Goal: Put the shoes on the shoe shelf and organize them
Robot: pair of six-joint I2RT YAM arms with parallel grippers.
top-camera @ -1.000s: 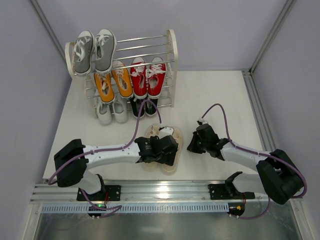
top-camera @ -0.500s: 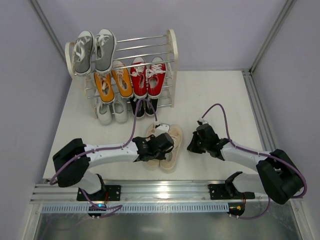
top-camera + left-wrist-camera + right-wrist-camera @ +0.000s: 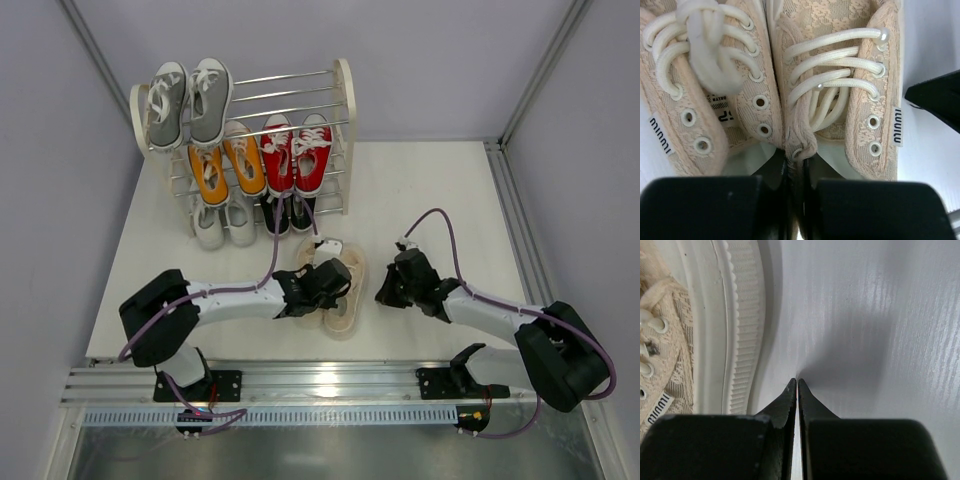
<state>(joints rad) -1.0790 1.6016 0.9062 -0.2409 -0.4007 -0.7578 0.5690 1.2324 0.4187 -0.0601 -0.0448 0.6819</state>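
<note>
At the rear left of the bench [image 3: 430,190] the shoe shelf [image 3: 346,120] is standing. The grey pair [image 3: 188,103] is lying on its top tier. The orange pair [image 3: 228,163] and, to its right, the red pair [image 3: 297,155] are resting on the tier below. The white pair [image 3: 224,222] and the black pair [image 3: 288,215] are sitting at the lowest level.

In front of the shelf, the beige pair [image 3: 790,75] is lying on the bench, the two shoes side by side and touching. The left end effector [image 3: 795,165] is pinching their two inner walls together, its jaws almost closed.

Just to the right, the right end effector [image 3: 798,385] is pointing down at the bench beside the right beige shoe's sole, fully closed and holding nothing.
</note>
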